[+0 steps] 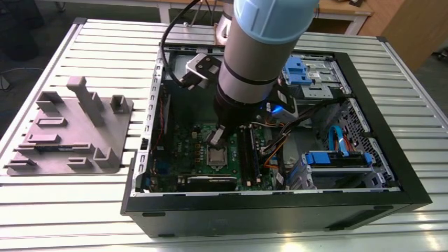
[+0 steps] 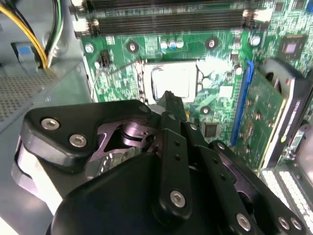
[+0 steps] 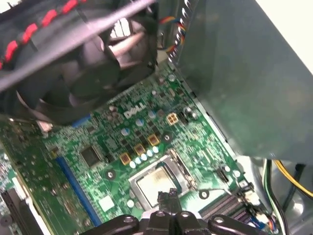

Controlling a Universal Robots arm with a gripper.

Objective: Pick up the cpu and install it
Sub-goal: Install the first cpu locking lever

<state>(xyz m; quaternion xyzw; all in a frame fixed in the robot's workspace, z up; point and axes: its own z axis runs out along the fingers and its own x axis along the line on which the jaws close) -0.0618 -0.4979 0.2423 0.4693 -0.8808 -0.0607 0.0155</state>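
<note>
Silvery-grey, the cpu (image 3: 155, 182) is seen seated in the motherboard (image 3: 146, 142) socket, at 12 o'clock from the gripper (image 3: 167, 197), whose narrow jaws are best kept square above it.

A robotics lab or assembly workshop: a slatted metal table (image 1: 91, 42) carries an open computer case (image 1: 280, 205) (motherboard (image 1: 189, 157) exposed) and a grey fixture plate (image 1: 70, 142), with wooden furniture (image 1: 399, 21) behind.
</note>
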